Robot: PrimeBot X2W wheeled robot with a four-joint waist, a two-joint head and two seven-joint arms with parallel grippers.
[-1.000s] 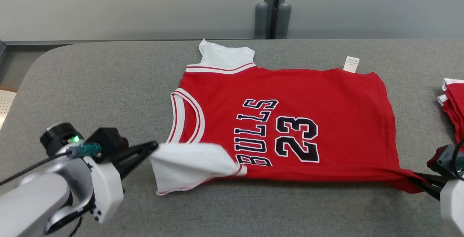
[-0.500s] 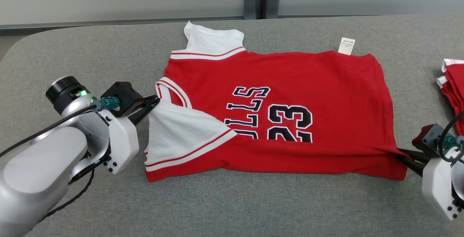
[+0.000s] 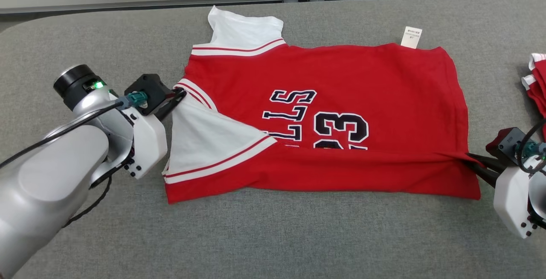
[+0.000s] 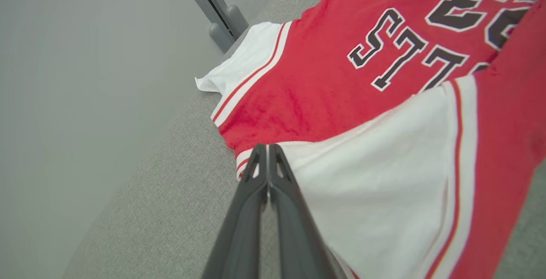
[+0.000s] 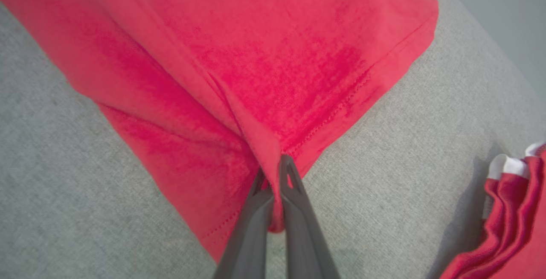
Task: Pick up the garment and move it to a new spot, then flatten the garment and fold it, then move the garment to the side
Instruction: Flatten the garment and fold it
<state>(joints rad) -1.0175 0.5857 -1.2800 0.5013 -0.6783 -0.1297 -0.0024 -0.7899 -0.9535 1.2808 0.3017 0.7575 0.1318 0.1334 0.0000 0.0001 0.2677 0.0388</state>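
Garment flap farther over lettering

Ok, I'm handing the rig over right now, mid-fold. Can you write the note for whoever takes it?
Left gripper: shut on the jersey, pinching the near white sleeve.
Right gripper: shut on the jersey's near hem corner.
Things: the jersey lies print up on the table, with its near long edge drawn over the lower lettering. A red pile sits at the table's right edge.
Done: flattened, first fold begun.
Left: lay the fold down, release, finish folding, move the jersey aside.
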